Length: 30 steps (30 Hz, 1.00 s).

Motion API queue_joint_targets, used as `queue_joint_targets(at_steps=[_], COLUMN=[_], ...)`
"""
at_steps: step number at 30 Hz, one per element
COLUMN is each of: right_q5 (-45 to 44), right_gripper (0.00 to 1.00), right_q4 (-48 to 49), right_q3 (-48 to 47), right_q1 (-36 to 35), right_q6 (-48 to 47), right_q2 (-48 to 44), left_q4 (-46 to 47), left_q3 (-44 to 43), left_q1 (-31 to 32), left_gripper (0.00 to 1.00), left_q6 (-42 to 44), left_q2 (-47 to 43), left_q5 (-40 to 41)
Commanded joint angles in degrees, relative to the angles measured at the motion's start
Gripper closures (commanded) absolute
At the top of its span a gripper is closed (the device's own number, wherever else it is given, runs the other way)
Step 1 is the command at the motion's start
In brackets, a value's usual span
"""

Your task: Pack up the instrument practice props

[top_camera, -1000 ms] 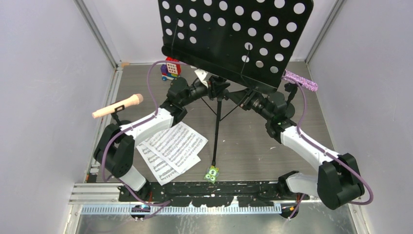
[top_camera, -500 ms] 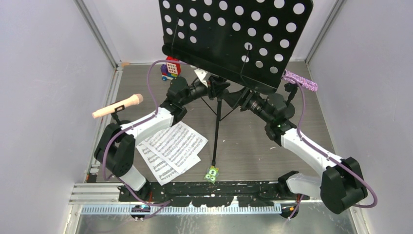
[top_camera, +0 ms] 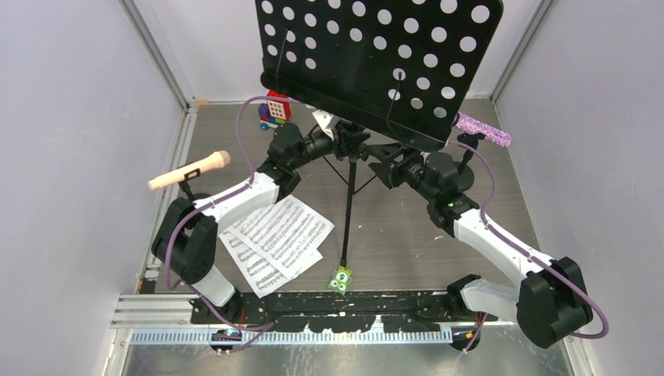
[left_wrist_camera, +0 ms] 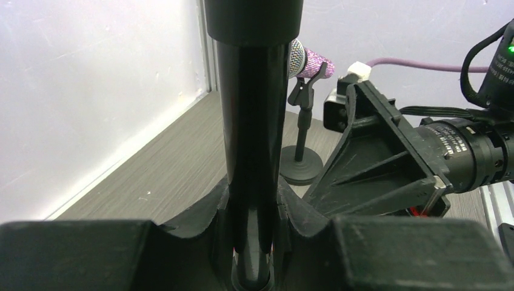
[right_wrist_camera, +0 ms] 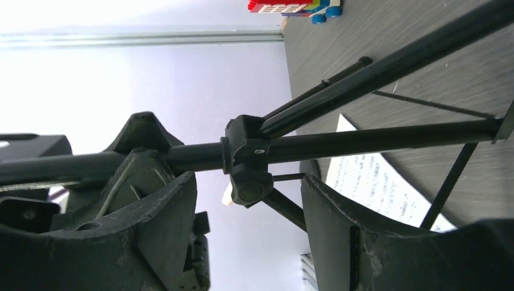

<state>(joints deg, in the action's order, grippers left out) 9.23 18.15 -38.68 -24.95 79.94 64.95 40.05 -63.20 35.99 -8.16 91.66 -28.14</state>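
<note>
While left gripper (left_wrist_camera: 251, 213) clamps the stand pole (left_wrist_camera: 251, 121), right gripper (right_wrist_camera: 248, 189) gapes around its collar (right_wrist_camera: 245, 154).

L gripper (top_camera: 338, 144), R gripper (top_camera: 384, 163) — flanking music stand (top_camera: 376, 55)

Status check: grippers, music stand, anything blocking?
Left gripper shut on stand pole. Right gripper open, straddling the leg collar. Music desk upright. Sheet-music pages lie beside a tripod leg.
</note>
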Motion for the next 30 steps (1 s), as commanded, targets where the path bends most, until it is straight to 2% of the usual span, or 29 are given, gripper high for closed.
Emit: queue_joint_targets(at_steps=[1, 8, 13, 17, 20, 22, 25, 30], right_q5=[-1.31, 1.37, 1.12, 0.41, 0.11, -0.11, -0.22, -0.73], right_gripper=[0.32, 0.42, 0.50, 0.60, 0.71, 0.80, 0.98, 0.99], right_q4=[2.03, 11.17, 14.16, 13.62, 13.54, 13.35, 13.11, 10.19], right_q3=[0.13, 1.70, 2.46, 2.59, 2.93, 3.16, 3.14, 1.62], right_q1=[0.05, -1.24, -2.08, -2.51, -2.56, -2.64, -2.64, -2.59], right_q6=[11.88, 20.29, 22.00, 21.58, 21.42, 21.08, 19.77, 12.32], right_q2=[1.54, 6.04, 6.86, 6.03, 5.89, 6.01, 6.32, 6.42], left_q4=[-5.66, -5.61, -5.61, -5.61, -5.46, -5.39, -5.38, -5.37], left_q3=[0.09, 0.01, -0.23, -0.43, -0.43, -0.41, -0.35, -0.43], left_q1=[-0.19, -0.28, -0.26, -0.22, -0.30, -0.28, -0.28, -0.30], left_gripper=[1.00, 1.00, 1.00, 1.00, 1.00, 1.00, 1.00, 1.00], left_q6=[-3.43, -3.65, -3.70, -3.78, -4.05, -4.13, -4.14, -4.14], left_q2=[1.86, 1.99, 2.07, 2.33, 2.47, 2.50, 2.53, 2.48], left_q5=[-2.53, -2.62, -2.71, -2.83, -2.84, -2.86, -2.89, -2.88])
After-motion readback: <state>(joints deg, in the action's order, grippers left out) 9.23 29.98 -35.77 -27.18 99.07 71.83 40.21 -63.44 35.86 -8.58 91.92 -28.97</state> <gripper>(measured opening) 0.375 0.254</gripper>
